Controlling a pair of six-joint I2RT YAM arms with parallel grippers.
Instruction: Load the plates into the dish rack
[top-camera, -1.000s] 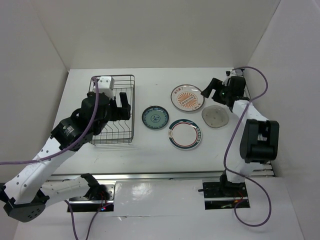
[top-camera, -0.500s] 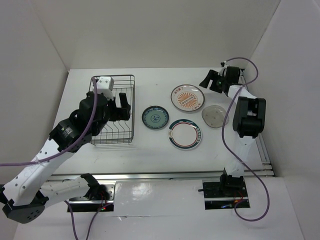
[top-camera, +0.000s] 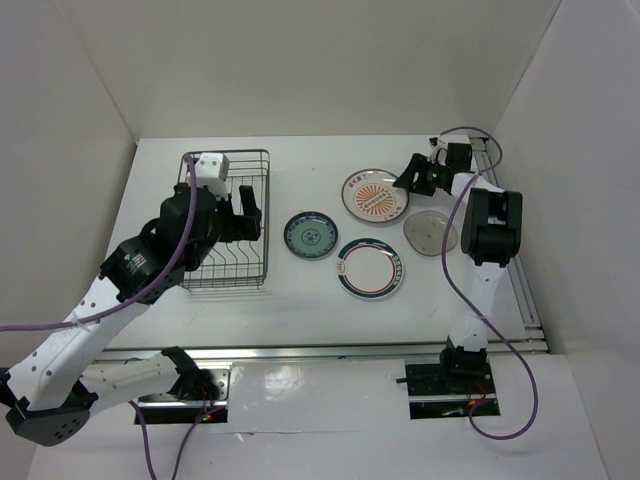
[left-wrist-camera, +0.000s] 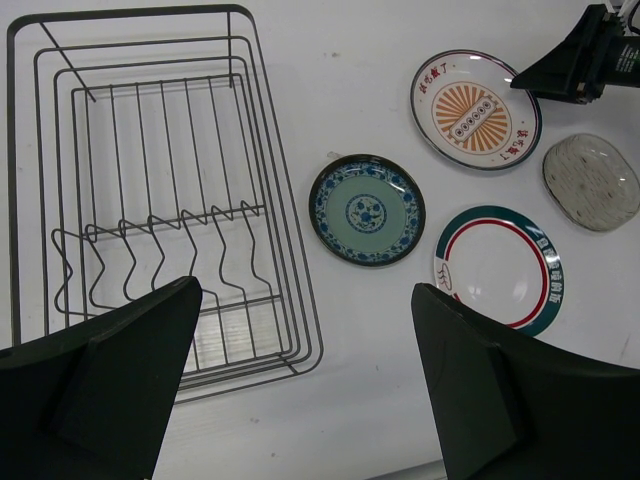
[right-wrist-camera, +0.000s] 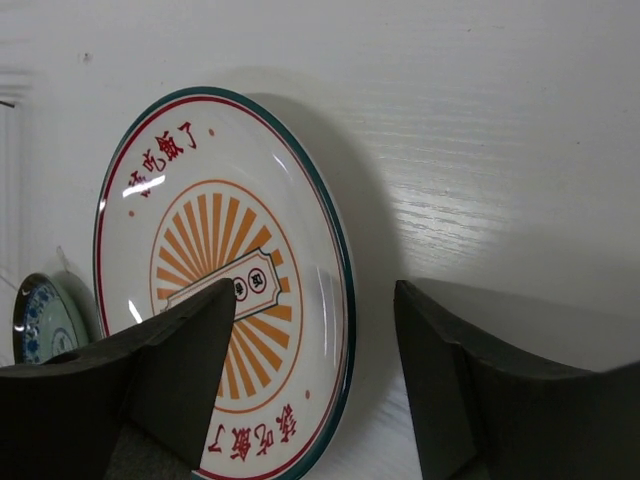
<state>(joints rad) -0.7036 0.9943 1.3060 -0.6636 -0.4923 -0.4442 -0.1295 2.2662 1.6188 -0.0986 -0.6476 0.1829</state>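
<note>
My right gripper (top-camera: 407, 180) is low at the right rim of the white plate with the orange sunburst (top-camera: 374, 195). In the right wrist view its jaws (right-wrist-camera: 315, 300) stand open astride that rim, one finger over the plate's (right-wrist-camera: 225, 290) face and the other outside it on the table. The teal-blue plate (top-camera: 310, 236), the ringed plate (top-camera: 371, 268) and the greyish-beige plate (top-camera: 431, 233) lie flat nearby. My left gripper (top-camera: 248, 210) hangs open and empty above the dish rack (top-camera: 245, 152). The left wrist view shows the rack (left-wrist-camera: 130, 13) holding nothing.
White walls close in the table on the left, back and right. A metal rail (top-camera: 330, 350) runs along the near edge. My right arm's purple cable (top-camera: 455, 270) loops beside the greyish-beige plate.
My right gripper has swung from the far right down to the sunburst plate's rim, and its jaws have narrowed. The left arm and all plates have stayed put.
</note>
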